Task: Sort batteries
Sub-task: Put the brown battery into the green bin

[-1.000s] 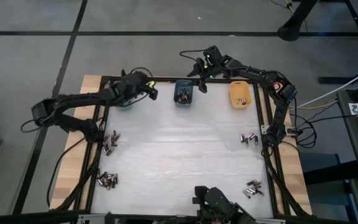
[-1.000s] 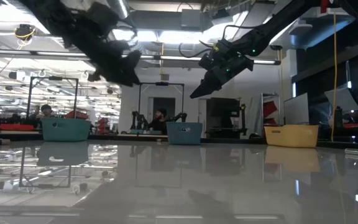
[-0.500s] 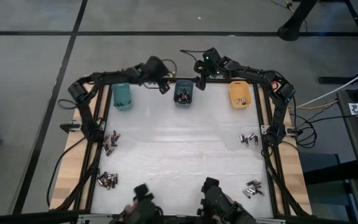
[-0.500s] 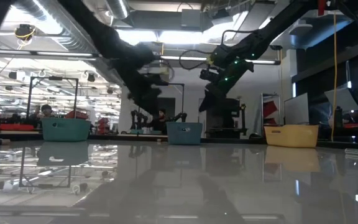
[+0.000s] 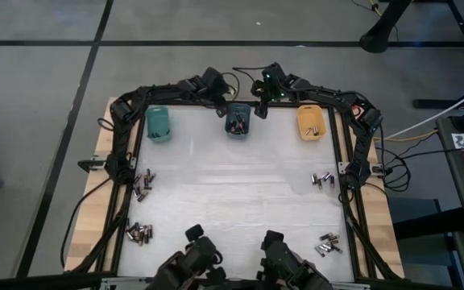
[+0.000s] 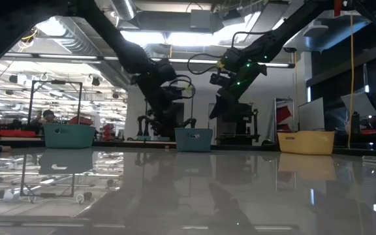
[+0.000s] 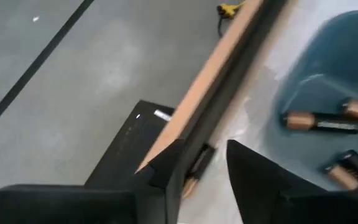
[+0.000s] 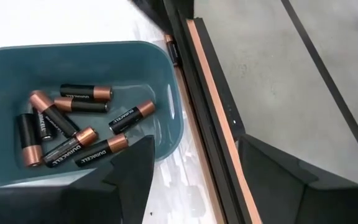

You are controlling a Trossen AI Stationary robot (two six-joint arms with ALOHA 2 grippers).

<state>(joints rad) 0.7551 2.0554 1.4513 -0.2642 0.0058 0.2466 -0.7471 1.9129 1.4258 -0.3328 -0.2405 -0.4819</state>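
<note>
Batteries lie in four small heaps near the table's corners: two heaps on the left side and two on the right, and. More batteries sit in the blue bin at the middle of the far edge, and a few in the orange bin. The teal bin looks empty from above.

Both arms reach up to the far edge, close to the blue bin. The left gripper is just past that edge, beside the bin. Its fingers have a small gap and nothing sits between them. The right gripper hangs just by the bin's other side. Its fingers stand wide apart and hold nothing. Its camera looks down on the dark cells with coppery ends inside the bin.

I think the left gripper is about to pick up a stray battery by the far edge. Neither gripper carries a cell now.

Next, the left gripper should close on that stray battery. It needs to come down over the cell, with fingers on each side of it, and pinch gently.
</note>
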